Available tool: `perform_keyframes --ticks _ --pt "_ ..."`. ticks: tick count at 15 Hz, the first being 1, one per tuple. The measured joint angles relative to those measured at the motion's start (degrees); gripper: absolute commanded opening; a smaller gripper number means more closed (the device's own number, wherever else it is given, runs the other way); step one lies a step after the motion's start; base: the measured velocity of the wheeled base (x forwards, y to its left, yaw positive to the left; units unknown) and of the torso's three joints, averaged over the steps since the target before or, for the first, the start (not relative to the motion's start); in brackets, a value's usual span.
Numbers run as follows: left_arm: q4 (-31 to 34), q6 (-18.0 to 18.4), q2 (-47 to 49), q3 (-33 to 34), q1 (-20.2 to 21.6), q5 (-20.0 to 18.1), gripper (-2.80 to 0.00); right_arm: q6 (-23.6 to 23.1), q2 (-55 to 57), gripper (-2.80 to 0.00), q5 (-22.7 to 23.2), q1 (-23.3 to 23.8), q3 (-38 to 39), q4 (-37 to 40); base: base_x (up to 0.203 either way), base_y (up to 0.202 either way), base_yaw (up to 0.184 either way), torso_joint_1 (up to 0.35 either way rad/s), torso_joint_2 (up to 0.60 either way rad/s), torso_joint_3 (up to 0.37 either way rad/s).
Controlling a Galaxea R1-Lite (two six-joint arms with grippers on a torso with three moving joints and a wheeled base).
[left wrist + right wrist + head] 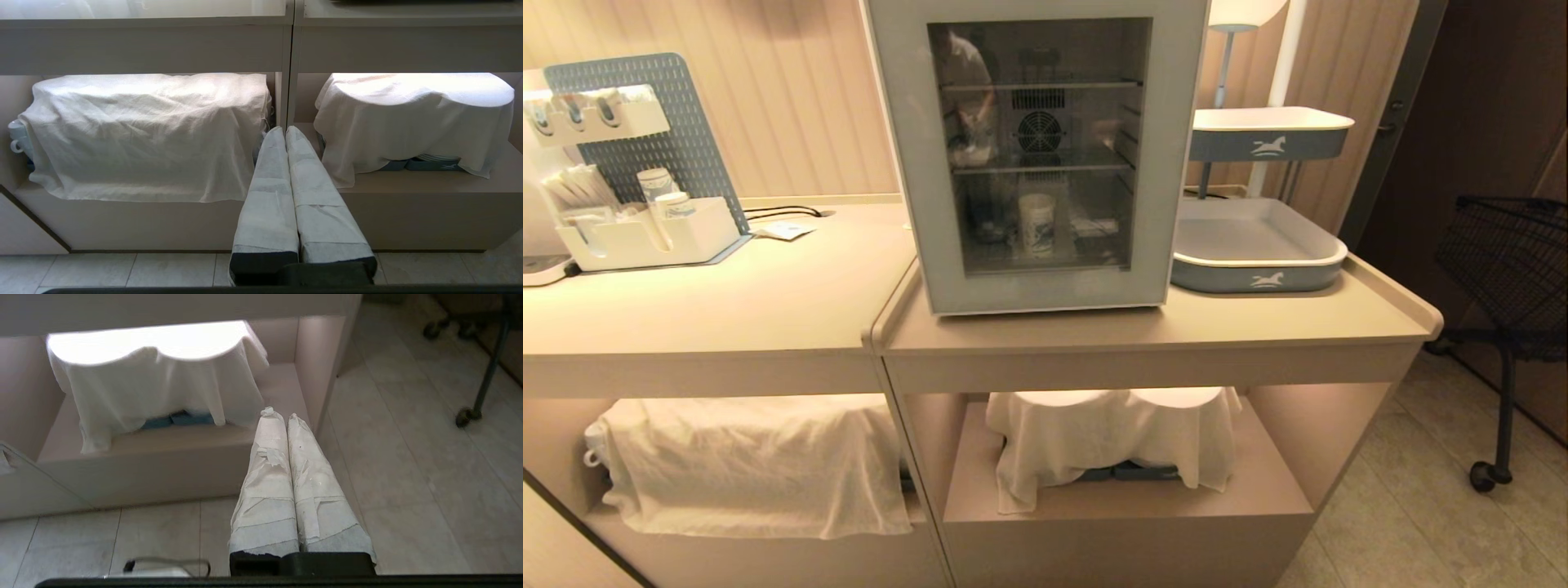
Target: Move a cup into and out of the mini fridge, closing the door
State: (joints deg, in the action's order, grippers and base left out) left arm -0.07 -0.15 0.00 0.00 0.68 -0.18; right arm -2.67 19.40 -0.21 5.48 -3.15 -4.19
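White paper cup (1037,224) with its blue swirl stands on the bottom shelf inside the mini fridge (1039,155), behind the closed glass door (1041,147); only the head view shows this, and neither arm appears there. Each wrist view shows a low gripper instead: left gripper (284,130) and right gripper (279,415), fingers pressed together and empty, facing cloth-draped shelves (425,183) under the counter.

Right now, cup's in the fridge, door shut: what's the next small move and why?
Probably raise the right gripper toward the door edge to open it. The cup stands behind the closed glass on the fridge floor, and both grippers, the left gripper too, hang shut and empty below the counter.
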Motion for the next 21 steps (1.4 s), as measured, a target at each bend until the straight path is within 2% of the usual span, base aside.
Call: perform_keyframes --ticks 4,10,21 --pt "0.0 0.0 0.0 0.0 0.0 0.0 -2.80 -2.9 -5.3 -2.80 1.1 -3.0 2.9 0.4 0.000 0.000 0.000 0.000 0.00 0.000" --pt "0.0 0.0 0.0 0.0 0.0 0.0 -2.80 -0.3 -17.5 -2.80 0.7 -5.5 3.1 3.6 0.000 0.000 0.000 0.000 0.00 0.000" --pt "0.0 0.0 0.0 0.0 0.0 0.0 -2.80 -0.1 -19.5 -2.80 0.6 -5.6 3.0 4.0 0.000 0.000 0.000 0.000 0.00 0.000"
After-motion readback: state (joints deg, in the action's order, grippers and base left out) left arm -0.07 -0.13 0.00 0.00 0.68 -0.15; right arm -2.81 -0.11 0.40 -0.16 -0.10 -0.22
